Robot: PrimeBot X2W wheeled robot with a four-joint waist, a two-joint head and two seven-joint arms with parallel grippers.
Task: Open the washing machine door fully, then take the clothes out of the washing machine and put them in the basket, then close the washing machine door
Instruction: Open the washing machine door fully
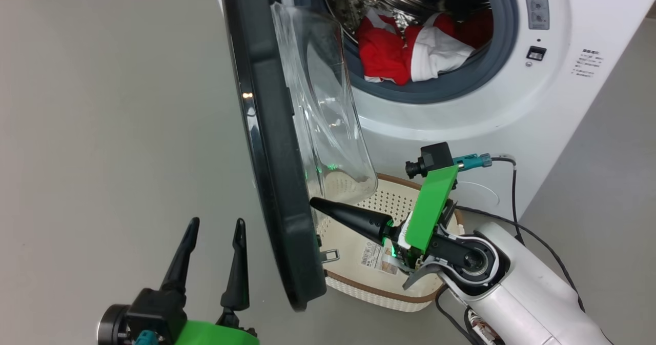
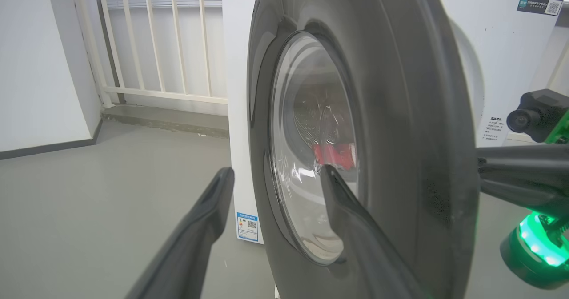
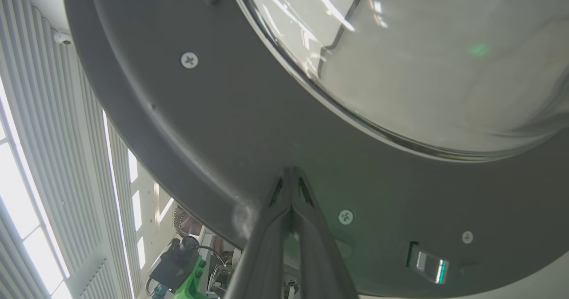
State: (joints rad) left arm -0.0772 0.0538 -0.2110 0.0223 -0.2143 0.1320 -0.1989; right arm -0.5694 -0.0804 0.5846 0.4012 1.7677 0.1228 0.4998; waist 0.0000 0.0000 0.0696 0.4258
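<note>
The washing machine door stands partly open, edge-on to me, its clear glass bowl bulging toward the white washing machine. Red and white clothes lie in the drum. The cream basket sits on the floor below the door. My right gripper is shut, and its tip presses the inner side of the door's black rim. My left gripper is open and holds nothing, on the door's outer side, apart from it. The red clothes show through the glass.
The door's metal latch hook juts over the basket. A black cable trails from the right arm across the grey floor. A white railing and a wall stand beyond the machine's left side.
</note>
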